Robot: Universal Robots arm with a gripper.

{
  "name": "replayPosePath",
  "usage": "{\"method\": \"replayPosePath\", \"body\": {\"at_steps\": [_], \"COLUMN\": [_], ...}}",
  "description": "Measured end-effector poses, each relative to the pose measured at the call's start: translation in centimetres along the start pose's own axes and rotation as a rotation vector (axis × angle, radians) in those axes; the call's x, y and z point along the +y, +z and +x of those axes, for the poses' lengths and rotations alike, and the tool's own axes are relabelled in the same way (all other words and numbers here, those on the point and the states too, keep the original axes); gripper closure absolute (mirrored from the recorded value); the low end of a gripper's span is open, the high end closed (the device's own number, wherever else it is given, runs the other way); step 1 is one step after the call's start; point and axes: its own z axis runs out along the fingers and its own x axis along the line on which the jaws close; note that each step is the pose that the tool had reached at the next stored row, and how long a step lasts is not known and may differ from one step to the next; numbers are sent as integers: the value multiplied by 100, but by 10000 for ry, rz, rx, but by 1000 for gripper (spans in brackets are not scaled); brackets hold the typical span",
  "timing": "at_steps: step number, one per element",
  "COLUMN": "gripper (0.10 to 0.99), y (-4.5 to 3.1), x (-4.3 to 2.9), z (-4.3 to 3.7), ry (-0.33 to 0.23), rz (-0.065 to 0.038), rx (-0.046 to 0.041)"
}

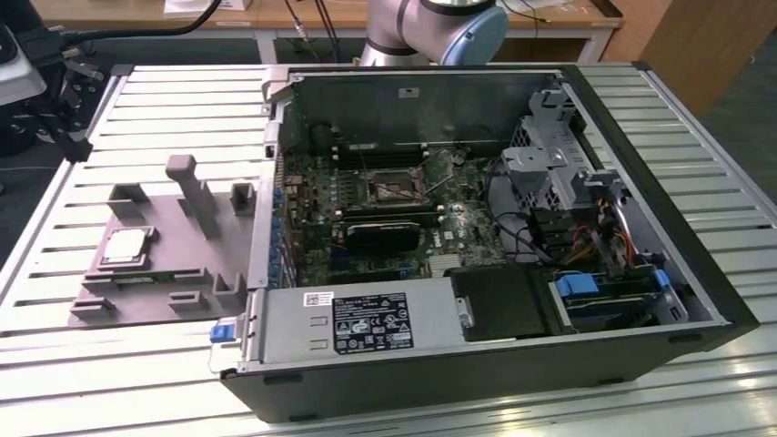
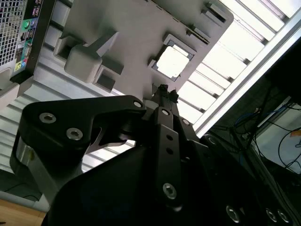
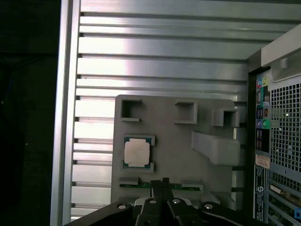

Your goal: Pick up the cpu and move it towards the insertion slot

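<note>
The cpu point(image 1: 126, 246), a flat square with matte silvery lid and pale rim, lies in a pocket of the grey moulded fixture point(image 1: 176, 269) on the ribbed metal table point(image 1: 73, 364), at nine o'clock from the open computer case point(image 1: 486, 369) in the exterior view. The steel-framed insertion slot point(image 1: 391, 186) sits inside that case. The black claw point(image 3: 163, 182) hangs over the fixture's edge near the cpu, clenched, empty

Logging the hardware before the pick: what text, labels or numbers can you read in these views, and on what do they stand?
Black label on the silver power supply box: white print, too small to read.
White sticker beside it: too small.
Small white sticker on the open black computer case's inner wall: blurred.
Pale label on its rear panel: unreadable.
Silvery square cpu: no legible marking.
</note>
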Motion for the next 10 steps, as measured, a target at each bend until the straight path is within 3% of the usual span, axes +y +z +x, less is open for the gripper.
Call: {"method": "replayPosePath", "body": {"at_steps": [10], "gripper": [984], "y": [145], "x": [-11], "z": [12], "ry": [1], "rz": [0], "rx": [0]}}
